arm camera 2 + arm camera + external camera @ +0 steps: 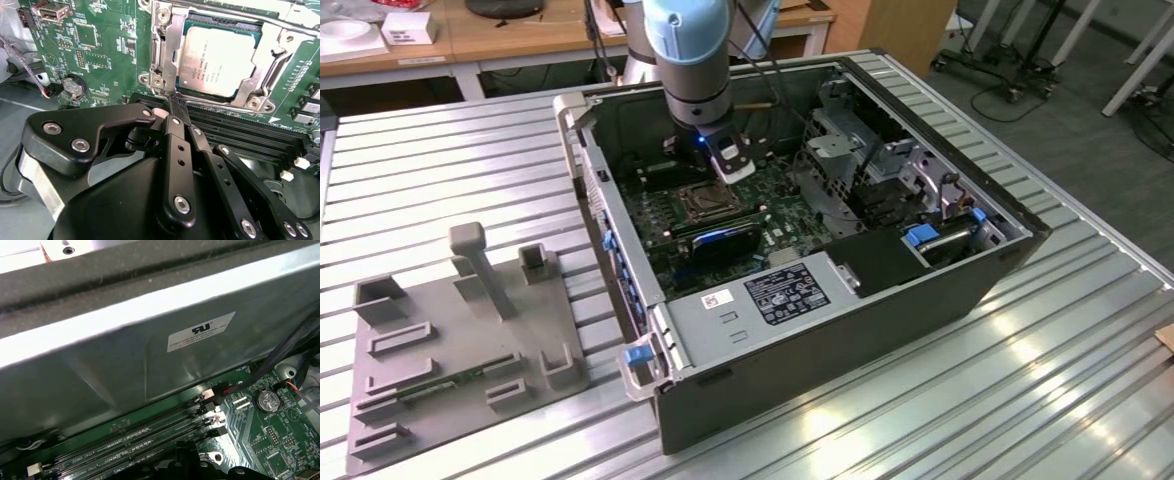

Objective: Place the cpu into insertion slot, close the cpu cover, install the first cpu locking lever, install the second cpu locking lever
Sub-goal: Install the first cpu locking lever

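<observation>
Black pincer (177, 107) linkage fills the lower part of the second wrist view, fingers drawn together to a narrow point with nothing between them. Tip sits just at the near edge of the insertion slot (220, 55), by the memory slots (240, 127); contact with anything cannot be told.

Left to right in that view: coin cell (73, 86) on green motherboard (100, 45), then the slot in the upper right. The cpu (216, 61) lies flat inside it, seated. The cpu cover (172, 47) frames the chip, down over it.

Judgement: lever work is in hand. Best done with the closed tip pressing squarely, low and slow, clear of the memory slots.

Exterior view: arm reaching into the open computer case (854, 330) on the ribbed tabletop (440, 160).
</observation>
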Controlling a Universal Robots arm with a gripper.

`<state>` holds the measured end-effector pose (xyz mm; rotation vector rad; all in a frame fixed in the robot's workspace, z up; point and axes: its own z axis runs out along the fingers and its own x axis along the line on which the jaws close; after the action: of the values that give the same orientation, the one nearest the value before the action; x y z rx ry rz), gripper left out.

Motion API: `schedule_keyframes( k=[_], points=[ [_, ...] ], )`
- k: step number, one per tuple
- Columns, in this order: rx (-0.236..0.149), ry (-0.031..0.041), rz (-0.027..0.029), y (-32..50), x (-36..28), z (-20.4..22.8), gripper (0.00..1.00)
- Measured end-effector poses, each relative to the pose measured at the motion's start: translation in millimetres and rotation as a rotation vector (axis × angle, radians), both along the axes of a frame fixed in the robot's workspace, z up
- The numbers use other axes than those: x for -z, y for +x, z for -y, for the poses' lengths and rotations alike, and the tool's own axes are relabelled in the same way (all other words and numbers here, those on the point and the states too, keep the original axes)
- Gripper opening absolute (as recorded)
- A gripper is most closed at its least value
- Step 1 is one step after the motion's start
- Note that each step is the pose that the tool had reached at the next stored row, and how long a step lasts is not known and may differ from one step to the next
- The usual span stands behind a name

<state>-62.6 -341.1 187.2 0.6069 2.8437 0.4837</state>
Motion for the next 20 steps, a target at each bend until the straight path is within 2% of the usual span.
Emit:
schedule_keyframes(
  k=[11,20],
  points=[
    [0.0,0.0005,0.0002,0.5,0.3,-0.1,0.11],
    [0.006,0.0006,-0.0019,1.8,-1.2,-0.1,0.11]
  ],
)
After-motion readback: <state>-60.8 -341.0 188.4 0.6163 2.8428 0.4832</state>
